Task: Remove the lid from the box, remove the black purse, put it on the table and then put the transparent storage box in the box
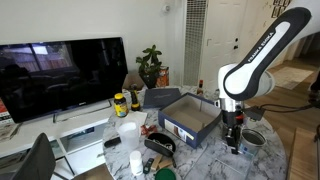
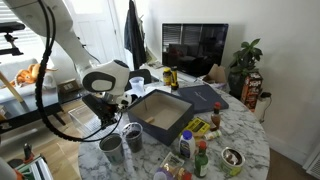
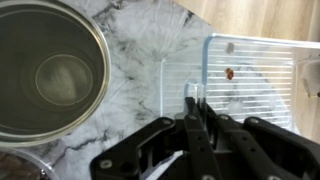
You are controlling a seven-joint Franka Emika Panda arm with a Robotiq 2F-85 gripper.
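Note:
In the wrist view my gripper is shut on the thin near wall of the transparent storage box, which lies on the marble table. The navy box stands open in the middle of the table, its pale inside showing. Behind it lies its flat navy lid. A small black purse rests on the table in front of the box. In both exterior views the gripper is low at the table beside the box.
A wide round metal tin sits right beside the transparent box. Cups, bottles and a small bowl crowd the table's near edge. A TV and a plant stand behind.

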